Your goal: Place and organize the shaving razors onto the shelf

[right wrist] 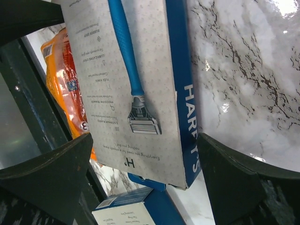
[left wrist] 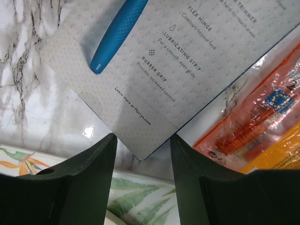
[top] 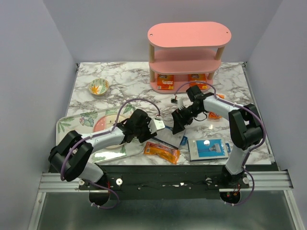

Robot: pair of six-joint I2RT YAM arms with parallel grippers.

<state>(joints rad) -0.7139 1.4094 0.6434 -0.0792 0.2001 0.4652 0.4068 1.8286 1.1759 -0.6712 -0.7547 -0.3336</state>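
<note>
The pink shelf [top: 187, 52] stands at the back, with two orange razor packs [top: 165, 81] [top: 197, 78] on its bottom tier. A blue-and-grey razor card [top: 171, 137] lies between my two grippers. In the left wrist view one corner of this card [left wrist: 178, 61] points into the gap of my open left gripper [left wrist: 143, 140], touching neither finger. My right gripper [right wrist: 145, 140] stands wide open astride the card's [right wrist: 136, 93] other end. A second card [top: 207, 148] lies at the front right. One orange pack [top: 162, 152] lies at the front, and another [top: 214, 115] is partly hidden behind the right arm.
A floral tray [top: 76, 124] with a pink plate [top: 103, 125] on it sits at the left, its rim just under my left gripper. A small patterned bowl [top: 99, 86] stands at the back left. Grey walls close in the marble table.
</note>
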